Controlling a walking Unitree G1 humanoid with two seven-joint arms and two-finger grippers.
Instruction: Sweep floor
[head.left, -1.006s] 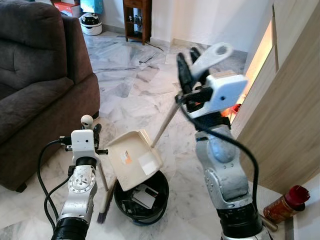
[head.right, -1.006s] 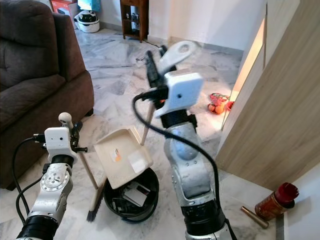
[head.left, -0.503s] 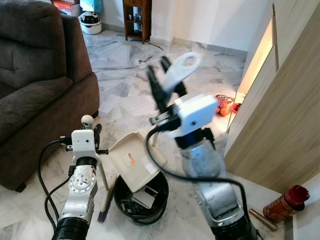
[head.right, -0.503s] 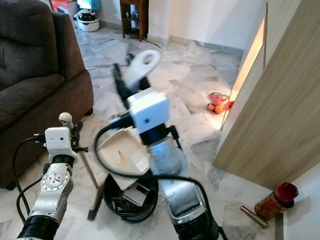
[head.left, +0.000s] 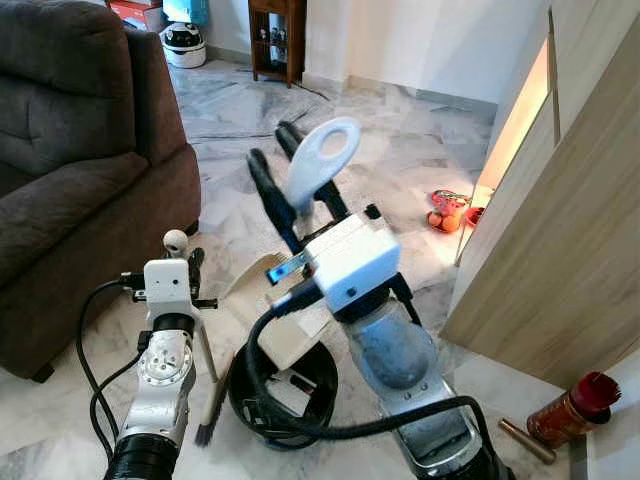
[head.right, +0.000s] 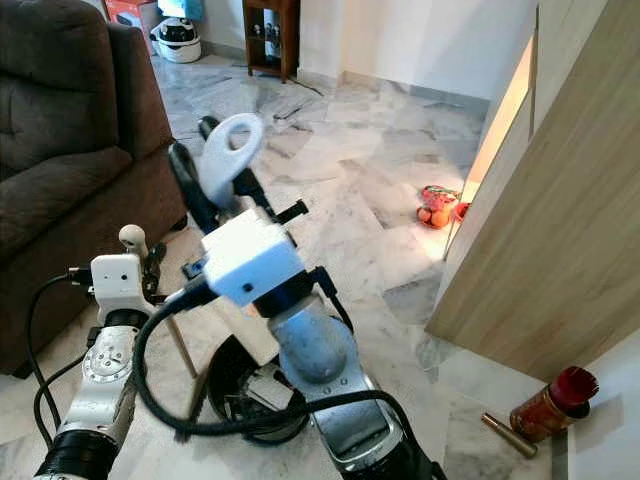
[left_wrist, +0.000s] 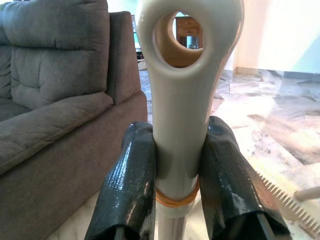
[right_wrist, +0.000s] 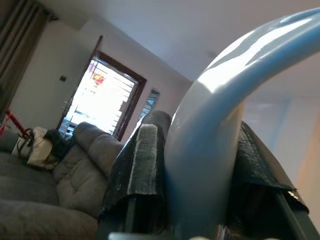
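My left gripper is shut on the beige broom handle, low at the left; the broom stands upright with its bristles on the floor beside the black bin. My right gripper is shut on the white ring-ended dustpan handle, raised in the middle. In the right wrist view the black fingers clamp that pale handle. The cream dustpan hangs tilted over the bin, mostly hidden behind my right arm. Rubbish lies in the bin.
A brown sofa fills the left side. A wooden panel runs along the right, with a red-capped can at its foot. Small orange toys lie by the wall. A dark shelf stands at the back.
My right arm has swung left across the view with the dustpan handle, and the pan still sits over the bin, now partly behind the arm. The left arm and broom have not moved.
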